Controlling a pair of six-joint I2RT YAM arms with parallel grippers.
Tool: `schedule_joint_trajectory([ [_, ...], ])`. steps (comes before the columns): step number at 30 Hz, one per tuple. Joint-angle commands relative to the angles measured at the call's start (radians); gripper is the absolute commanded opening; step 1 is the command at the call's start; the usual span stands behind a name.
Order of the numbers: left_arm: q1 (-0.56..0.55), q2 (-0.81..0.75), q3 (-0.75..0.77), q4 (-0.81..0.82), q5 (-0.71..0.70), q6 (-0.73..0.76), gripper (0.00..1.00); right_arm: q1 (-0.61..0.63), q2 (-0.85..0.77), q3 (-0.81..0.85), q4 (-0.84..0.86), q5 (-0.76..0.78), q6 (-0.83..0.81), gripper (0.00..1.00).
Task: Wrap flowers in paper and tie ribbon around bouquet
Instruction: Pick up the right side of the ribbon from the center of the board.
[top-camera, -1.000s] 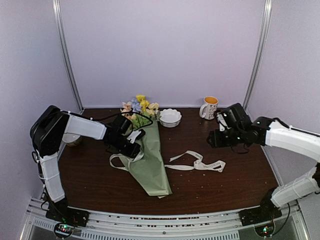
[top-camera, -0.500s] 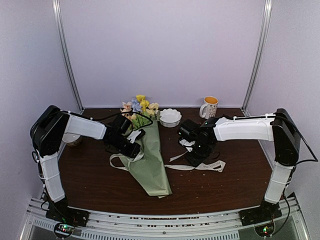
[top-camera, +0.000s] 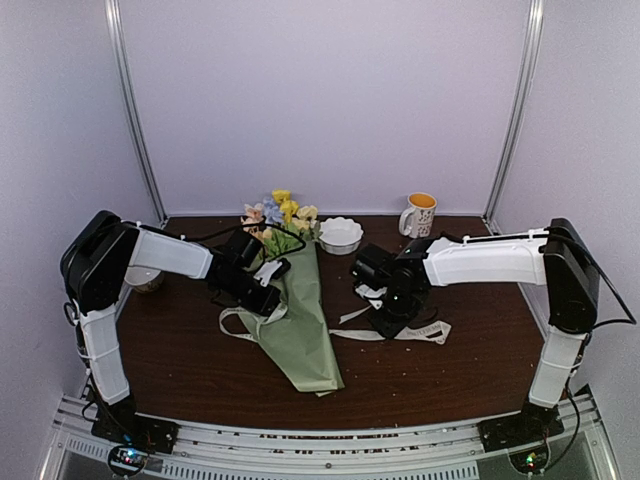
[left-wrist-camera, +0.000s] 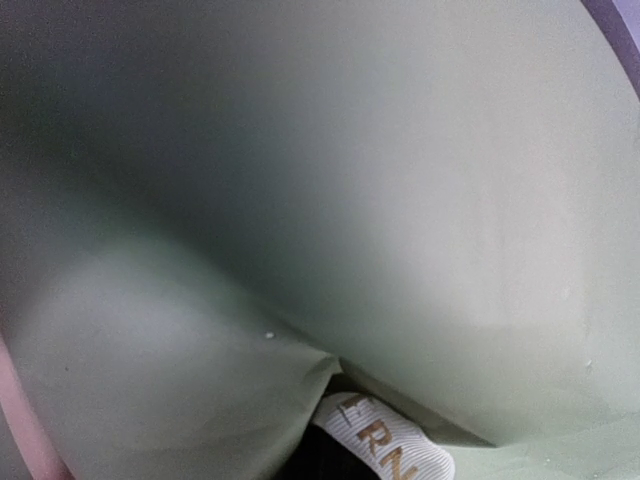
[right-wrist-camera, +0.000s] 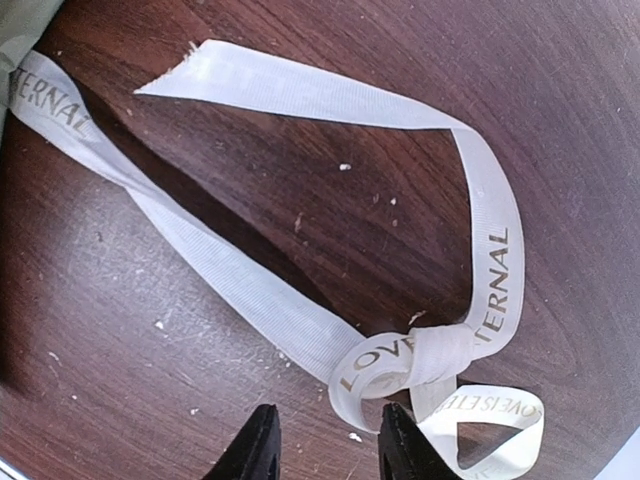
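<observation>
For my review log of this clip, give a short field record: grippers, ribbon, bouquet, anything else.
left gripper: shut, against the paper of the bouquet
right gripper: open, low over the ribbon near its knot
ribbon: lying on the table, tails either side of bouquet
bouquet: lying flat, flowers toward far wall
other: bowl, mug

Left wrist view: paper (left-wrist-camera: 330, 180) fills the frame, close and blurred; ribbon (left-wrist-camera: 385, 450) cut by the bottom edge. Right wrist view: right gripper (right-wrist-camera: 325, 435) fingers clipped at bottom centre

Pale lilac walls (top-camera: 320, 100) enclose a dark brown wooden table (top-camera: 180, 370).
</observation>
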Motion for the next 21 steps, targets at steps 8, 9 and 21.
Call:
schedule_joint_trajectory([
  [8,0.026,0.096,-0.038,-0.106,-0.136,0.019,0.00,0.004,0.068,0.026,-0.011,0.070,-0.020,0.31],
  [9,0.026,0.096,-0.039,-0.106,-0.136,0.019,0.00,0.004,0.069,0.026,-0.009,0.070,-0.018,0.29],
  [21,0.026,0.097,-0.038,-0.107,-0.137,0.022,0.00,-0.005,-0.065,0.083,-0.056,-0.003,-0.035,0.00],
])
